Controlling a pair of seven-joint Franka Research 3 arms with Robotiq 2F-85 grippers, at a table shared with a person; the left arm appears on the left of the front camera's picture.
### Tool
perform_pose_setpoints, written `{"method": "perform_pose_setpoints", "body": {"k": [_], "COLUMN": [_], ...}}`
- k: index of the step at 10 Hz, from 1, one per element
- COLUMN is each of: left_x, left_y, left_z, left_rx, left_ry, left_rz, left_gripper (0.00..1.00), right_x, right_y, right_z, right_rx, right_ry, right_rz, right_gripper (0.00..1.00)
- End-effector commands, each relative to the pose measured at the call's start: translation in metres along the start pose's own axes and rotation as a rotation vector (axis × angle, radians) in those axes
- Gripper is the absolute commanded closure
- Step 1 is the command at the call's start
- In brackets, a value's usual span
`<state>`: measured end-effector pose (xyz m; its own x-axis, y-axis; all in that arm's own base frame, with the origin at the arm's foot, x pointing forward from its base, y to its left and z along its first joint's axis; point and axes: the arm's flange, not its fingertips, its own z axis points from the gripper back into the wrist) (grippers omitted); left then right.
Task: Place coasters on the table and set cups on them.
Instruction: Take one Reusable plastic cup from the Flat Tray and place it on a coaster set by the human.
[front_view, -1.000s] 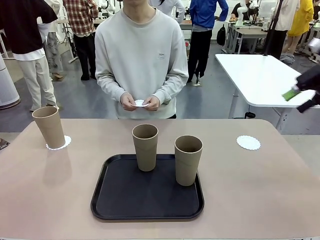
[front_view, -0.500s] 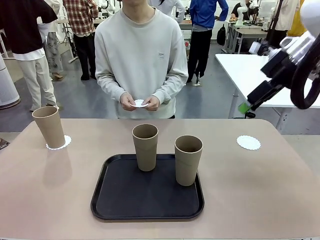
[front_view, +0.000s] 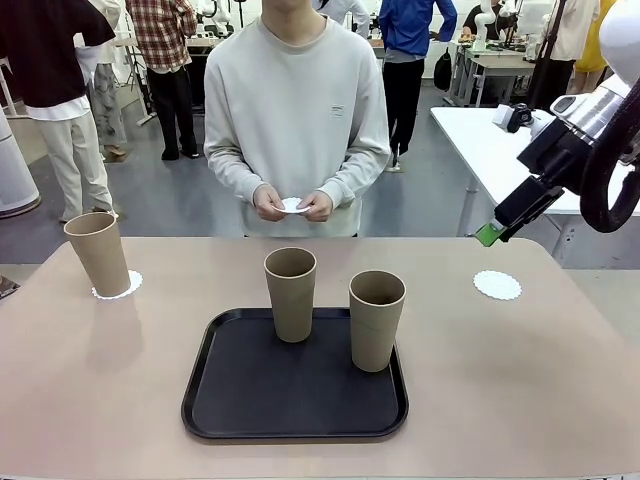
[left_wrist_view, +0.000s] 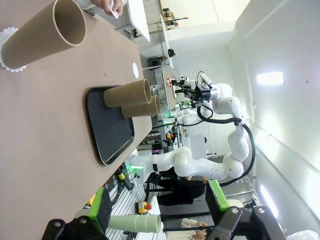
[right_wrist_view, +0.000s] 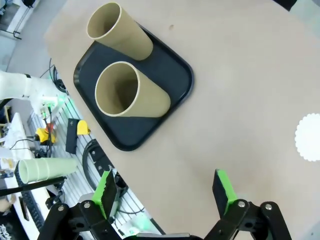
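- Tan cup stood upright on a coaster at the table's left end.
- Left gripper, rolled sideways, had its jaws apart and empty.
- Two cups stood on the black tray.
- Person's hands pinched another coaster.
- Right gripper, high and angled downward above a bare coaster, gaped empty.

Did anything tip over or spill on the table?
Nothing stands out. The left cup stands upright on the left coaster. The middle cup and the right cup stand upright on the black tray. The bare coaster lies flat on the table. Nothing is spilled.
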<state>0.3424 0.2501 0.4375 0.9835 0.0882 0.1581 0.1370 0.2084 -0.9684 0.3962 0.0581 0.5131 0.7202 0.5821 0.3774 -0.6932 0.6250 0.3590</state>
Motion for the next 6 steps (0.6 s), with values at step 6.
{"method": "perform_pose_setpoints", "body": {"k": [6], "left_x": [-0.001], "left_y": [-0.002], "left_z": [0.001], "left_rx": [-0.006], "left_ry": [-0.006], "left_rz": [0.005], "left_gripper": [0.0], "right_x": [-0.064], "right_y": [-0.011], "right_z": [-0.042], "right_rx": [0.11], "right_ry": [-0.283], "right_rz": [0.854], "right_gripper": [0.0]}}
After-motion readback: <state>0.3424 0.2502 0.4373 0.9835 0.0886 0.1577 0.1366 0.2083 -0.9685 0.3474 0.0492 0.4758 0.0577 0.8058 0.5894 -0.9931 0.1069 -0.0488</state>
